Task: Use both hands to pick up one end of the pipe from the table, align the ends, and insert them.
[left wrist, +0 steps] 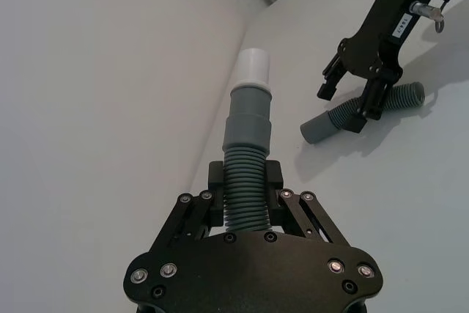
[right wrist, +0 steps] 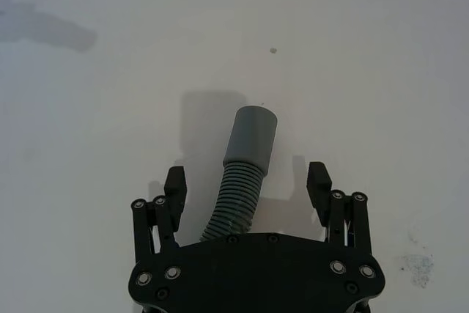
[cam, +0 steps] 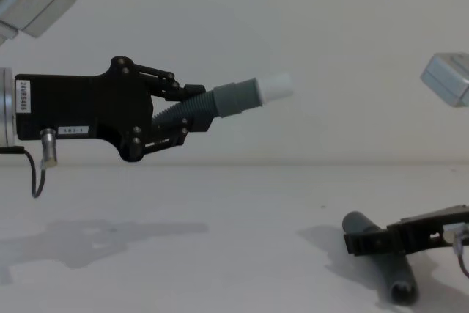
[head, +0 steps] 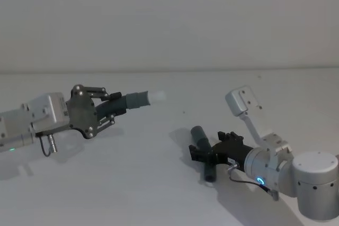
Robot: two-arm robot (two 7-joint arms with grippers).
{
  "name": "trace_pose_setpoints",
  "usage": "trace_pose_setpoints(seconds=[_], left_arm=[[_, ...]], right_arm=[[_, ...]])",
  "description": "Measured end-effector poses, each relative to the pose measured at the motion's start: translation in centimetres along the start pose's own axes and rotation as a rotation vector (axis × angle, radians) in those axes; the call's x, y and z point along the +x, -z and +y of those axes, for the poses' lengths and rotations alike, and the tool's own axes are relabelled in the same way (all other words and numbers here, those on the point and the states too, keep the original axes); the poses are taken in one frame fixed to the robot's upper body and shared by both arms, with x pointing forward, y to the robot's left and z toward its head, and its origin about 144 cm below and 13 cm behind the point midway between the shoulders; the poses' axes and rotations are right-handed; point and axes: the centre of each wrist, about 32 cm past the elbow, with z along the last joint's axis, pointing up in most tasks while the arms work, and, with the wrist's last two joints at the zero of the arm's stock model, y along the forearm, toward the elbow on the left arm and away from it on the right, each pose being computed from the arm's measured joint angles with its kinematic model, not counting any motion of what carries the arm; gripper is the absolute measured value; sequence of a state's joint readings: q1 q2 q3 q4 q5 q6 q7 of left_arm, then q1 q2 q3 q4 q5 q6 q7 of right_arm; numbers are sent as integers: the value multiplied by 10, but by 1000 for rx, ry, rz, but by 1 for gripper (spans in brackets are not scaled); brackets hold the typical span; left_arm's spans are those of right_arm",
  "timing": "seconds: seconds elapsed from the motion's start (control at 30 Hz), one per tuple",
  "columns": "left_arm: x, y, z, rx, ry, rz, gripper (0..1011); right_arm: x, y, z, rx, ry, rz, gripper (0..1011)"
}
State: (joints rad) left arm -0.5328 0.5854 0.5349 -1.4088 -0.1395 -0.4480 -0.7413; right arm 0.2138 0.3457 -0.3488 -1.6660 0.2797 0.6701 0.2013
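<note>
While your left gripper [head: 109, 108] clamps the white-tipped piece [head: 136, 100] aloft, your right gripper [right wrist: 247, 176] straddles the grey-cuffed piece [right wrist: 249, 137] on the table [head: 132, 183], fingers released.

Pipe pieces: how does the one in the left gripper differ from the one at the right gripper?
The white-tipped piece hangs in the air above the table, while the grey-cuffed piece lies on it. The first is clamped in the left gripper. The second sits ungripped inside the open right gripper. The first ends in a narrow white plug, the second in a plain grey cuff. Both are dark grey with ribbed middles.
</note>
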Motion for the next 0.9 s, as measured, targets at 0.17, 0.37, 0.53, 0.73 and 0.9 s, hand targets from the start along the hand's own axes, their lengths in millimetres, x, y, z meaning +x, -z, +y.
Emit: trace_pose_setpoints(seconds=[0.17, 0.37, 0.53, 0.73, 0.9], left_arm=[[0, 0, 0, 0, 0, 0, 290], [0, 0, 0, 0, 0, 0, 290], [0, 0, 0, 0, 0, 0, 290], [0, 0, 0, 0, 0, 0, 290], [0, 0, 0, 0, 0, 0, 290]], right_arm=[[1, 2, 2, 1, -6, -12, 1000], [2, 3, 2, 3, -13, -27, 1001], [2, 3, 2, 1, -19, -38, 1001], [2, 3, 2, 2, -25, -48, 1001], [2, 3, 1, 2, -26, -53, 949]])
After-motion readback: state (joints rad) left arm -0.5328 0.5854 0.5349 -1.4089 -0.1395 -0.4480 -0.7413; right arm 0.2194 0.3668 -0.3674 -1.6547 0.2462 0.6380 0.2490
